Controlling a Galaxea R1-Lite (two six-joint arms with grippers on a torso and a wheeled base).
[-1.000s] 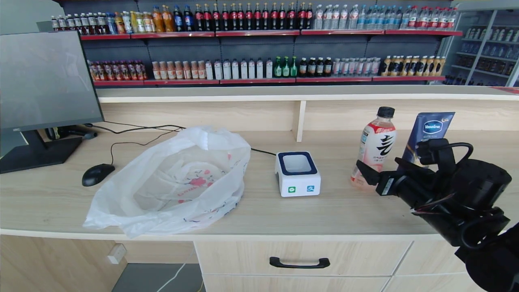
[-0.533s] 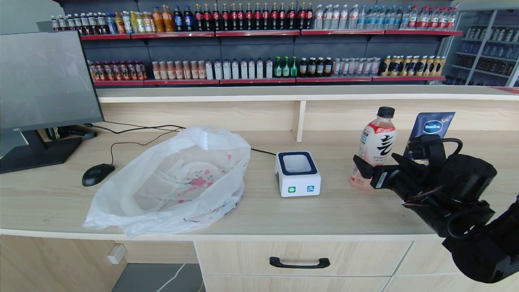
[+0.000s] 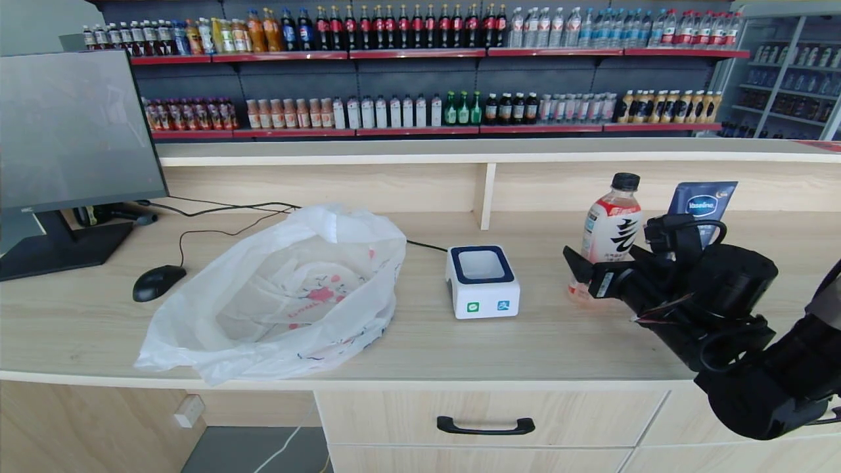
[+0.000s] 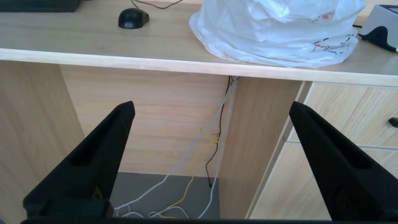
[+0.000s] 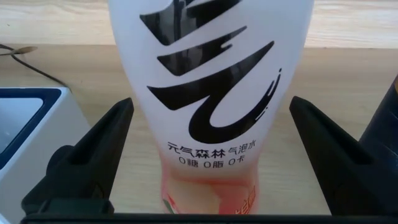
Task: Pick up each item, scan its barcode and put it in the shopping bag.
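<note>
A pink drink bottle point(image 3: 611, 230) with a black cap stands upright on the counter's right part, and a blue tube point(image 3: 702, 205) stands just behind it to the right. My right gripper point(image 3: 601, 276) is open at the bottle's lower half. In the right wrist view the bottle point(image 5: 208, 87) sits between the two spread fingers point(image 5: 93, 168), with a gap on each side. The white scanner point(image 3: 481, 281) is mid-counter and the white shopping bag point(image 3: 282, 289) lies open to its left. My left gripper point(image 4: 211, 180) hangs open below the counter front, holding nothing.
A monitor point(image 3: 72, 131) and a black mouse point(image 3: 158, 282) with cables occupy the counter's left end. A raised shelf ledge point(image 3: 486, 157) with a divider runs along the back. A drawer handle point(image 3: 485, 426) sits below the counter edge. Bare counter lies between scanner and bottle.
My right arm has moved forward and left toward the bottle, so its open fingers now stand on either side of the bottle's lower half. Bag, scanner and bottle have not moved.
</note>
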